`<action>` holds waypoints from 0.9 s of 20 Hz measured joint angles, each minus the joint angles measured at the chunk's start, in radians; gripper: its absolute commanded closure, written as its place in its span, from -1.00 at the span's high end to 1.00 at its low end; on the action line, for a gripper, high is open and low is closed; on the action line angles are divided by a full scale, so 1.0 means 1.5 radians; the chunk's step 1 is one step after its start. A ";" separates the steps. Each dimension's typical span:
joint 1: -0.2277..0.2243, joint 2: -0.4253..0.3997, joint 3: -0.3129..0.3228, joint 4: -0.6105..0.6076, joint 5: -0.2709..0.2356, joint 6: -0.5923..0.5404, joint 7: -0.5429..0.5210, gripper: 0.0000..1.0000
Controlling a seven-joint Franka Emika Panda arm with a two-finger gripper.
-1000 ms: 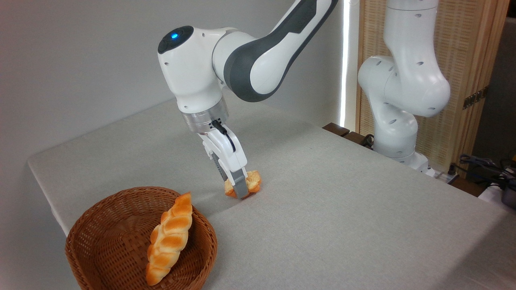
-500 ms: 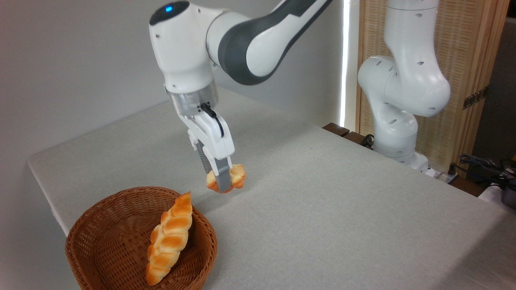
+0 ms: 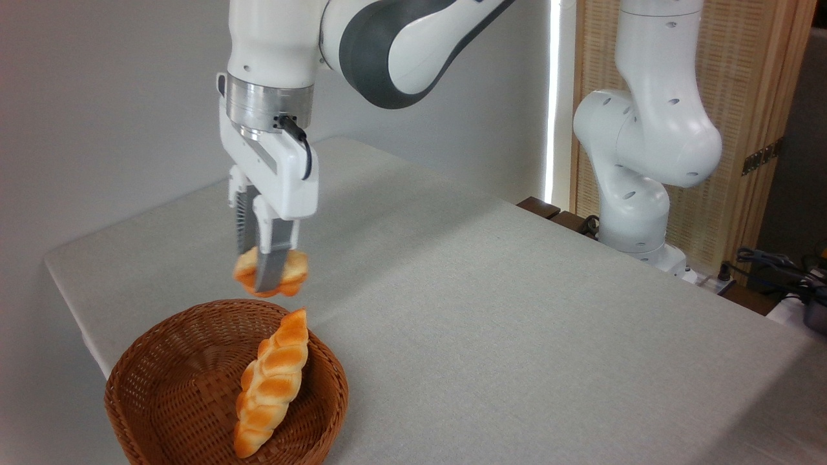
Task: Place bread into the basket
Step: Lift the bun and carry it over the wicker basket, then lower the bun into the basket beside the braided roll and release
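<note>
The bread, a small golden-tan bun, hangs in the air pinched between the fingers of my gripper, which is shut on it. It sits just above the far rim of the basket, a round brown wicker bowl at the lower left of the table. One grey finger crosses the front of the bun and hides its middle.
A long braided golden loaf leans inside the basket against its right wall. The grey table stretches to the right. The arm's white base stands at the back right, with cables and a wooden screen behind it.
The gripper has lifted the bun off the table and carried it up and to the left, from the table's middle to a spot over the basket's far rim.
</note>
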 measured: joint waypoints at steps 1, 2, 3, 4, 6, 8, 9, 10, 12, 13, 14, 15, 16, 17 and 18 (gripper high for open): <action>0.000 0.002 0.000 0.000 0.000 0.023 0.000 0.75; 0.000 0.005 0.000 0.000 0.000 0.040 0.000 1.00; 0.000 0.009 0.000 0.000 0.000 0.061 0.000 1.00; 0.000 0.013 0.000 -0.001 0.000 0.083 0.000 1.00; 0.000 0.023 0.000 -0.001 0.000 0.119 0.000 1.00; 0.000 0.029 0.000 -0.001 0.000 0.132 0.000 1.00; 0.001 0.029 0.000 -0.001 0.000 0.133 0.000 1.00; 0.001 0.029 0.000 -0.001 0.000 0.134 0.000 1.00; 0.001 0.030 0.001 -0.001 0.000 0.134 -0.001 1.00; 0.001 0.031 0.001 -0.001 0.000 0.134 -0.004 1.00; 0.001 0.032 0.001 -0.001 0.000 0.134 -0.012 1.00; 0.001 0.033 0.001 -0.001 0.000 0.134 -0.025 1.00; 0.001 0.033 0.001 -0.001 0.000 0.134 -0.037 1.00; 0.001 0.033 0.001 -0.001 0.000 0.134 -0.045 1.00; 0.001 0.033 0.001 -0.001 0.000 0.134 -0.051 1.00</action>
